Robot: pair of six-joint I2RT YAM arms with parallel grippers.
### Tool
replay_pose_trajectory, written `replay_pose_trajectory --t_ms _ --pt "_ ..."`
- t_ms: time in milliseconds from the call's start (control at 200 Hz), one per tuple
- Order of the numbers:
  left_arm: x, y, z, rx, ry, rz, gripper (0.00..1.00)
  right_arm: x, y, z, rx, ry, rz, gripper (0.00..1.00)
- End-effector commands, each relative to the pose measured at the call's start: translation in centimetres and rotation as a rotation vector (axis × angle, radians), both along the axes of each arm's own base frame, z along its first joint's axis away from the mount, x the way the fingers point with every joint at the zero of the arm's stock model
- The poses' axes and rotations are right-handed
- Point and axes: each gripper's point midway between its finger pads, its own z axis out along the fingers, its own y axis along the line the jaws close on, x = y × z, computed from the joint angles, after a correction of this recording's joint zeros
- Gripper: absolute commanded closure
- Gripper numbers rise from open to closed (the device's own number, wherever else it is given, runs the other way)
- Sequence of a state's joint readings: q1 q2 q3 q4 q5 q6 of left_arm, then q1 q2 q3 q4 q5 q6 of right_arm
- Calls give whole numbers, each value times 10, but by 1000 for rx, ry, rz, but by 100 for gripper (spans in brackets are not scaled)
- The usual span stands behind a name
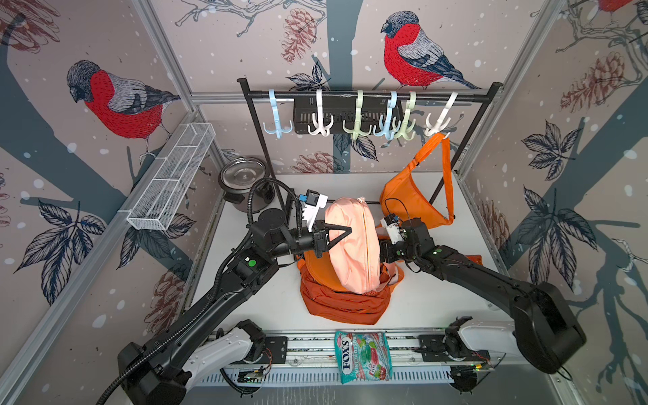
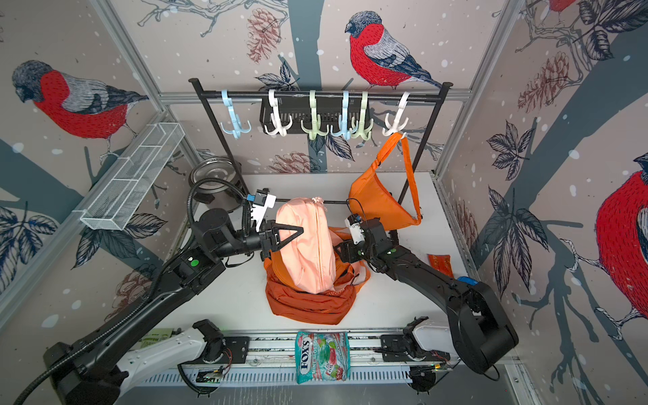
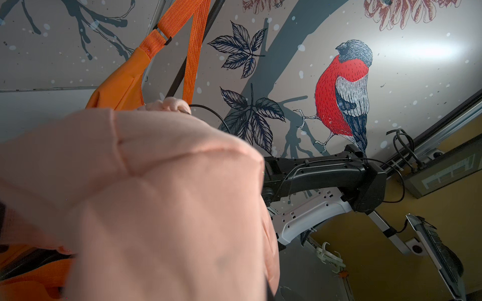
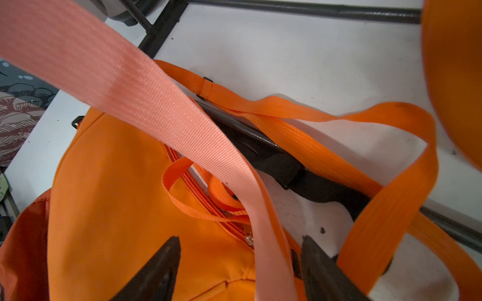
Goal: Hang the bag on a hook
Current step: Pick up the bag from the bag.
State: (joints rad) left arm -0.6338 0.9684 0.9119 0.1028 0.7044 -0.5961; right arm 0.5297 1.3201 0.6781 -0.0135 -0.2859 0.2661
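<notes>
The left gripper [image 1: 348,231] is clamped shut on the pink bag [image 1: 354,252], holding it upright mid-table over an orange bag [image 1: 343,305]. The right gripper [image 4: 240,242] stands open, the pink strap [image 4: 161,109] between its jaws; the hooks [image 1: 357,119] hang far behind

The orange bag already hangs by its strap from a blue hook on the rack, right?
No. In both top views the orange bag hangs by its strap from the white hook at the end of the rack, not a blue one.
</notes>
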Motion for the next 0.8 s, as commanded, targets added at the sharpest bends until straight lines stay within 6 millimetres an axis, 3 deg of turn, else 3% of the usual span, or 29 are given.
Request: replay_pose_trajectory --t_ms 0,115,270,425,470,590,645,796 --pt "-6 2 16 -52 -55 -19 100 12 9 4 8 -46 16 27" --pt "-10 4 16 -62 -55 -21 100 16 13 -1 -1 -34 24 32" --pt "-14 7 15 -69 -53 -20 100 15 18 1 -2 -35 40 57" --pt "-18 11 15 -85 -63 -19 100 14 18 1 0 -30 38 93" --pt "-19 12 16 -87 -66 -19 100 13 18 0 1 -28 38 95" --pt "-22 15 17 -93 -79 -9 100 13 17 2 -5 -28 35 95" --pt "-24 16 18 -96 -82 -14 100 13 16 3 -10 -34 27 90" --pt "-25 15 16 -94 -80 -26 100 13 9 -1 -35 -42 17 41"
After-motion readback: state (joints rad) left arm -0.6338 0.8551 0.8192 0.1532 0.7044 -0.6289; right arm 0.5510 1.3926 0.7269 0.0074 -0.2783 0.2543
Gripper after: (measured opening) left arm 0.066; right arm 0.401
